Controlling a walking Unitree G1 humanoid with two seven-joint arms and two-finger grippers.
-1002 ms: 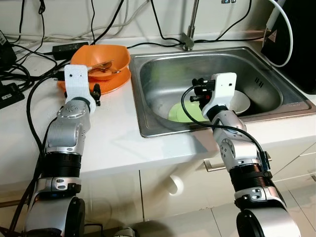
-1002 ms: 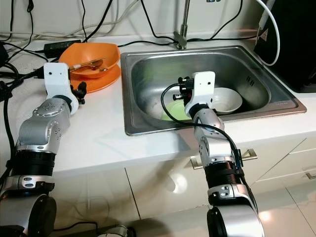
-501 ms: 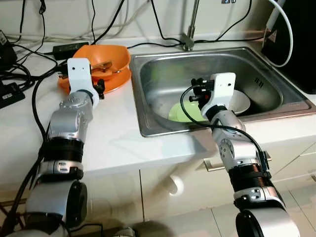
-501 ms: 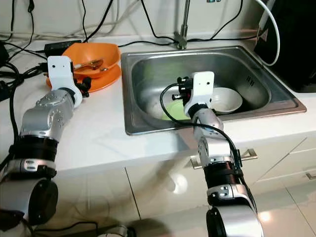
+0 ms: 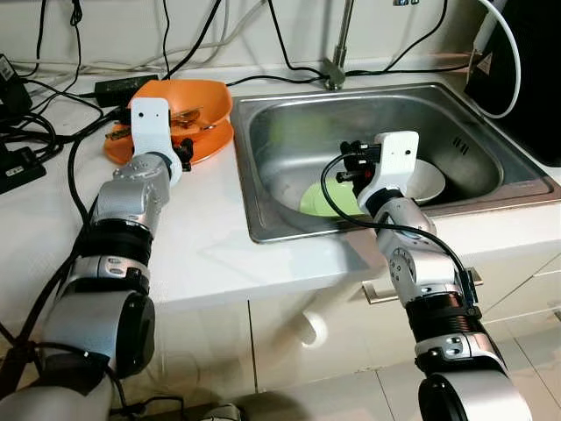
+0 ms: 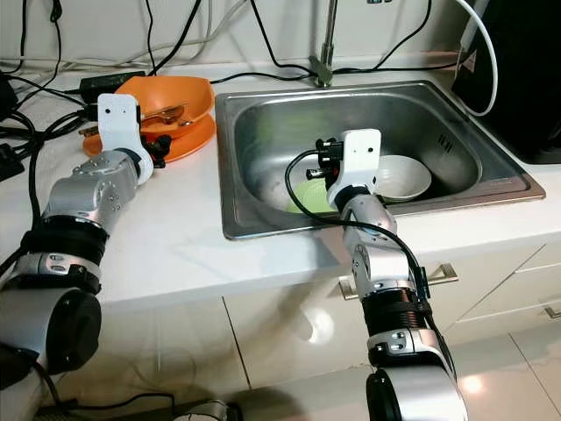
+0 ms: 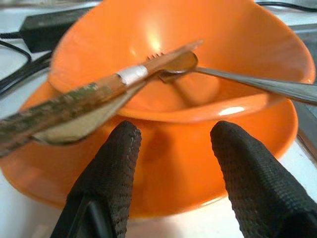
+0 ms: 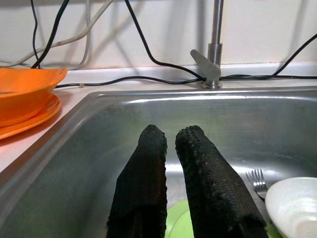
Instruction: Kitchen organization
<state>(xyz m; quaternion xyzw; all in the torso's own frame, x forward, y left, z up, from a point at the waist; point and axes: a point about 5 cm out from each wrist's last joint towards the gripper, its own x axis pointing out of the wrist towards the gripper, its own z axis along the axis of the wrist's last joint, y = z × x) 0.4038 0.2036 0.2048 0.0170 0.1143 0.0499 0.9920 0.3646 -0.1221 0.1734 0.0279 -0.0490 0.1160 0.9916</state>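
Note:
An orange bowl (image 5: 195,95) sits on an orange plate (image 5: 213,140) on the white counter, left of the sink. In the bowl lie a wooden-handled fork (image 7: 99,89) and a metal spoon (image 7: 237,79). My left gripper (image 7: 178,134) is open, its fingertips right at the plate's near edge, just below the bowl's rim. My right gripper (image 8: 172,135) is shut and empty, held over the sink above a green plate (image 5: 329,200). A white bowl (image 5: 429,180) rests beside the green plate, with a fork (image 8: 257,181) next to it.
The steel sink (image 5: 289,230) has a faucet (image 5: 337,53) at its back rim. Black cables and a power adapter (image 5: 123,85) lie on the counter behind the orange bowl. A black appliance (image 5: 526,70) stands at the far right. Cabinet fronts are below the counter.
My left arm has reached forward and to the right, bringing its gripper up to the orange plate and bowl. The right arm has stayed in place.

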